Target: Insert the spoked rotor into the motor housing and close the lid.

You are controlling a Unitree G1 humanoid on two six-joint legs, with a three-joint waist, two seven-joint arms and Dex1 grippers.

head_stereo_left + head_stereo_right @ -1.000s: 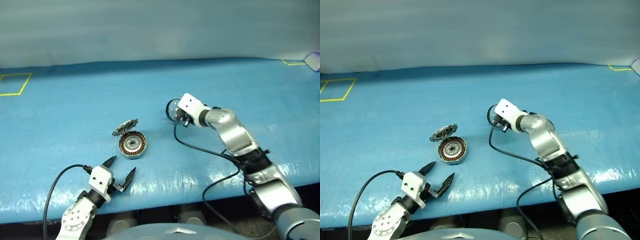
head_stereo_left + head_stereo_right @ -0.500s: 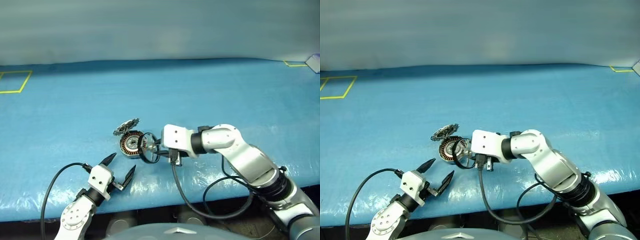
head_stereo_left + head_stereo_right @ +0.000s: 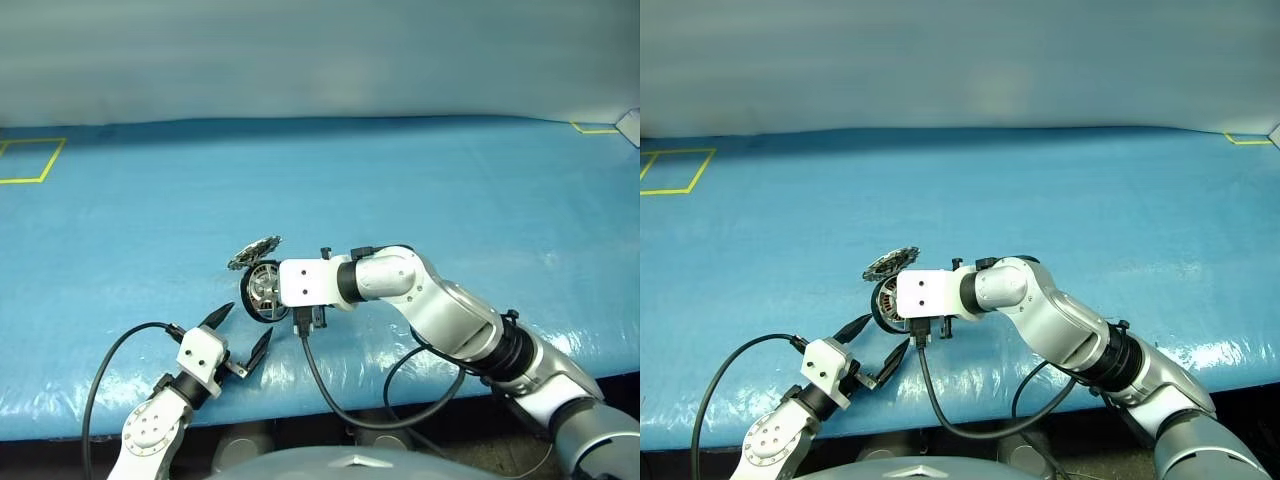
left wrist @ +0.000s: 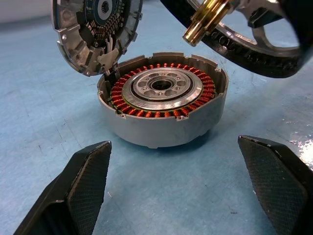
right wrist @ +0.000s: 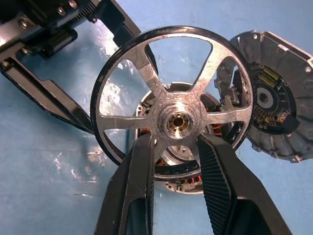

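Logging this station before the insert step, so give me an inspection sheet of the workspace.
Surface: blue sheet over the table, glossy along the near edge.
Job's things: motor housing open, copper windings showing, lid hinged up behind it; spoked rotor held just above the housing, not seated.
Clutter: nothing seen.
Grippers: right claw shut on the rotor's hub; left claw open and holding nothing, near the housing.
Cables: black cables loop from both wrists over the near table edge.
Surroundings: yellow tape outlines at the far corners; plain pale wall behind.
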